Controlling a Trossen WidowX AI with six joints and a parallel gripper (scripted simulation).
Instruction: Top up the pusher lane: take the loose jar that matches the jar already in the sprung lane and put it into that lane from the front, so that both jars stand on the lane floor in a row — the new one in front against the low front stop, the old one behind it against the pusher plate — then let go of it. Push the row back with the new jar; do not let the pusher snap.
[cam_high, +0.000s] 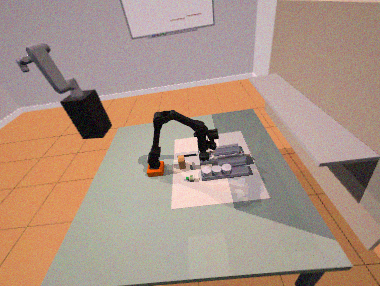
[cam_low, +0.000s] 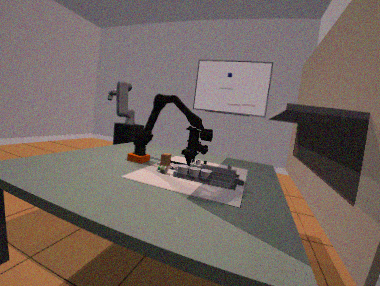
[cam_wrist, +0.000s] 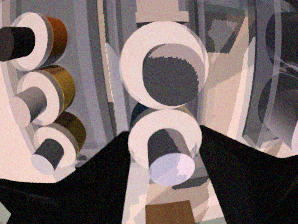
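Note:
The sprung lane is the middle grey lane. In the wrist view, a jar with a broad white lid stands in it, in front of the pale pusher plate. My gripper is shut on a second white-lidded jar, at the front end of the lane, directly in front of the first. The two lids look close together or touching. A little dark blue and brown shows between them. The held jar's foot and the low front stop are hidden, so I cannot tell whether it stands on the floor.
A side lane holds three white-lidded jars with amber bodies. Dark glassy jars stand in the other side lane. A brown block and a small green-and-white item are near the lane fronts.

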